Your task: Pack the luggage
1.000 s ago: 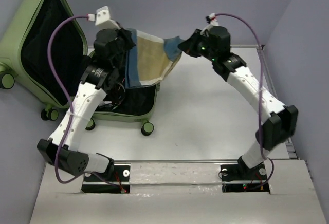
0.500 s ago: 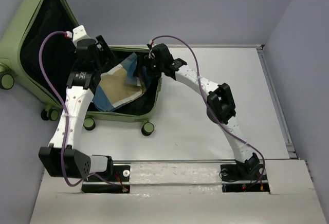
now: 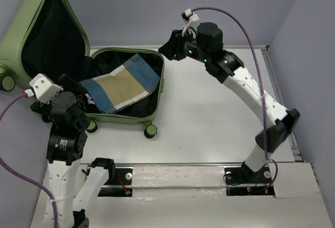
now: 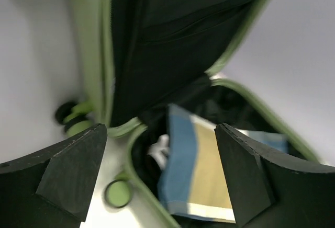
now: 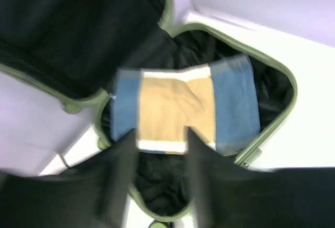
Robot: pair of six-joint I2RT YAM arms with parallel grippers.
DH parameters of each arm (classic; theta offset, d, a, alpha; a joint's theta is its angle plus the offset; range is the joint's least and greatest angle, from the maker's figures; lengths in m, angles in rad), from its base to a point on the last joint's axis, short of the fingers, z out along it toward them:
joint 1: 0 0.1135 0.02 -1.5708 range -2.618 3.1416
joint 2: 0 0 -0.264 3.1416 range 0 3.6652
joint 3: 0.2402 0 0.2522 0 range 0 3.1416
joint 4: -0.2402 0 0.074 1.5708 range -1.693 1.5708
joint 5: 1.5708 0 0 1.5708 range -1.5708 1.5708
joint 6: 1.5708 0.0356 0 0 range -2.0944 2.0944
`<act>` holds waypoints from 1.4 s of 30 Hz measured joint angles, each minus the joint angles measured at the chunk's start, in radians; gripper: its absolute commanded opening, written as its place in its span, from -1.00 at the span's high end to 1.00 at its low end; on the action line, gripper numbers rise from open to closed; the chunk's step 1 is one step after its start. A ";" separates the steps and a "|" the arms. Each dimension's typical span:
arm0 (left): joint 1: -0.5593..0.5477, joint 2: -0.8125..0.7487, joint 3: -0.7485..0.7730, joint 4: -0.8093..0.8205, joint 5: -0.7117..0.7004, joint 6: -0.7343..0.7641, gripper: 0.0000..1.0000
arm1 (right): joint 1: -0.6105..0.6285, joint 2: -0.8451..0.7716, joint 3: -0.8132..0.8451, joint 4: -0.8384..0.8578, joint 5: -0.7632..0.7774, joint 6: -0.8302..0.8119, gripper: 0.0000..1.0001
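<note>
You have the large light-green hard-shell suitcase (image 3: 128, 117) lying open at the far left of the white table (image 3: 209, 123). Its base is flat on the tabletop, and its black-lined lid stands up against the left wall. A folded blue and tan cloth with white stripes (image 3: 123, 84) lies inside the base on the black lining, set at a slant, and neither arm touches it.

Your left gripper (image 3: 78, 89) hangs high over the near-left corner of the suitcase, just outside the rim and above the small green-and-black wheels (image 3: 151, 130). In its wrist view the left gripper (image 4: 159, 181) has both black fingers (image 4: 57, 181) spread wide with nothing between them. Through the gap you see the green rim (image 4: 94, 55) and the cloth (image 4: 201, 170).

Your right gripper (image 3: 168, 50) hangs above the far-right corner of the base, clear of the shell. Its wrist view is blurred, but the right gripper (image 5: 159, 181) shows its fingers (image 5: 120, 181) parted and holding nothing, looking down on the cloth (image 5: 172, 107) inside the green rim (image 5: 290, 89)
</note>
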 measured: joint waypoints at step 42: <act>0.105 0.474 -0.044 0.291 -0.423 0.331 0.89 | 0.034 0.196 -0.560 0.294 0.069 0.252 0.86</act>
